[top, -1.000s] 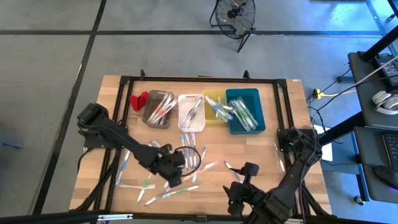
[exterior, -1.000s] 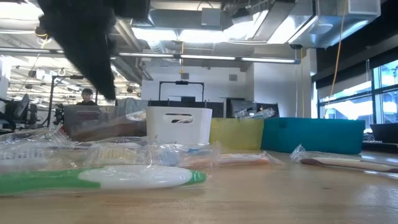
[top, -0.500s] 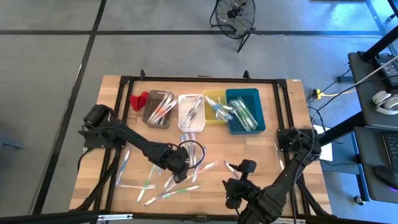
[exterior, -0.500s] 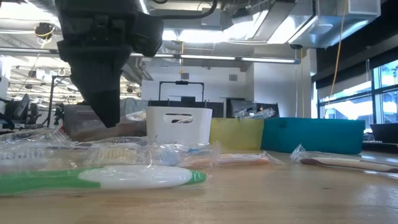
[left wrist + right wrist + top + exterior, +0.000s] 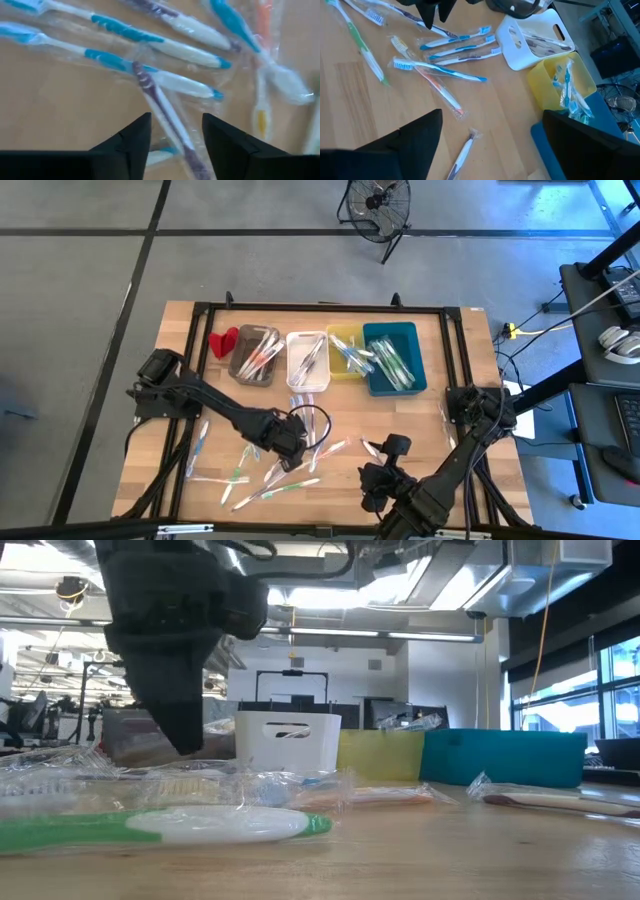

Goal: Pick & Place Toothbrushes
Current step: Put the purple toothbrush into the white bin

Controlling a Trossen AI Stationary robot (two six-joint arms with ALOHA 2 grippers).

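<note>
Many wrapped toothbrushes (image 5: 300,408) lie loose on the wooden table, and more fill the four bins at the back. My left gripper (image 5: 290,446) points steeply down over the loose pile. It is open, with a finger on either side of a purple-and-white toothbrush (image 5: 159,107). In the left wrist view the gripper (image 5: 172,142) shows no touch on it. From table height the left gripper is a dark mass (image 5: 175,690) behind a green-and-white toothbrush (image 5: 200,825). My right gripper (image 5: 385,460) hangs open near the table's front edge, nothing between its fingers (image 5: 405,145).
A grey bin (image 5: 253,355), a white bin (image 5: 307,360), a yellow bin (image 5: 345,352) and a teal bin (image 5: 393,358) stand in a row at the back. A red object (image 5: 223,340) lies left of them. Bare wood (image 5: 470,370) shows right of the bins.
My left gripper has come down over the loose toothbrushes and shifted a little toward the table's right edge. The toothbrushes lie as before.
</note>
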